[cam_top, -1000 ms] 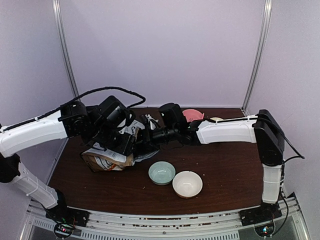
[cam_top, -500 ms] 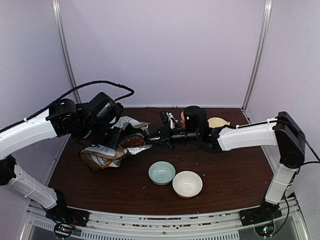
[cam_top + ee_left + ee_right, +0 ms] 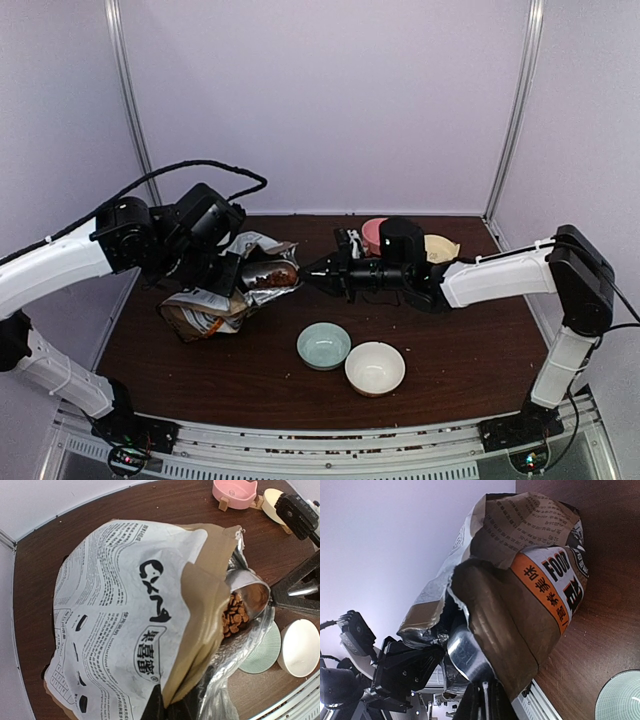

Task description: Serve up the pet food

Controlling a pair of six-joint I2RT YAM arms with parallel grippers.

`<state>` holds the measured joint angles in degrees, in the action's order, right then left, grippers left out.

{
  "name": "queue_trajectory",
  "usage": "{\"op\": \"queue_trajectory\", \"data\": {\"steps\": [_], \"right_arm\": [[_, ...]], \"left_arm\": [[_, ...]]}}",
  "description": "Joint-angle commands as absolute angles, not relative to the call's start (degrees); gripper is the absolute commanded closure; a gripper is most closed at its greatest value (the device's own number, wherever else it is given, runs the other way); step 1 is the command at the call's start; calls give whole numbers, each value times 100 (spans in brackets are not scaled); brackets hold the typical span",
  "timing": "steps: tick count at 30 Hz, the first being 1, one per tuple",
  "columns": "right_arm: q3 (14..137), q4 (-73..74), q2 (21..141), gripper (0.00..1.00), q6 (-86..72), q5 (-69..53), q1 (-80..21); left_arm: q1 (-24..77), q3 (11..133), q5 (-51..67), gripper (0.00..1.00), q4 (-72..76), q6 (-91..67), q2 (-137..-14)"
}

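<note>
The brown and white paper food bag (image 3: 205, 305) lies tilted on the table with its torn mouth facing right; it fills the left wrist view (image 3: 125, 610). My left gripper (image 3: 167, 705) is shut on the bag's upper edge and holds the mouth open. My right gripper (image 3: 318, 272) is shut on the handle of a shiny metal scoop (image 3: 250, 597). The scoop bowl sits at the bag's mouth and holds reddish-brown kibble (image 3: 234, 616). The right wrist view shows the scoop's underside (image 3: 465, 652) against the bag (image 3: 530, 575).
A pale green bowl (image 3: 324, 345) and a white bowl (image 3: 375, 368) stand side by side at the front, below the scoop. A pink bowl (image 3: 374, 230) and a cream bowl (image 3: 440, 246) stand at the back behind the right arm.
My right arm has drawn back to the right, and the scoop has come out of the bag to its mouth with kibble in it. The left gripper keeps holding the bag.
</note>
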<state>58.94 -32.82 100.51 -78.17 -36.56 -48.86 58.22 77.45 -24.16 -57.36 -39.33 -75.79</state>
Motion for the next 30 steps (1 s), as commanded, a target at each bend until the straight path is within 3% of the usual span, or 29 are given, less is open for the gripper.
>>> {"op": "queue_trajectory", "data": {"steps": [1, 30], "right_arm": [[5704, -3215, 9683, 100, -8462, -3198, -4879], [6037, -1380, 8790, 100, -10811, -1963, -5203]], "left_arm": [[5810, 7833, -2346, 100, -5036, -3692, -7381], [5810, 7339, -2206, 100, -4071, -2385, -7039]]}}
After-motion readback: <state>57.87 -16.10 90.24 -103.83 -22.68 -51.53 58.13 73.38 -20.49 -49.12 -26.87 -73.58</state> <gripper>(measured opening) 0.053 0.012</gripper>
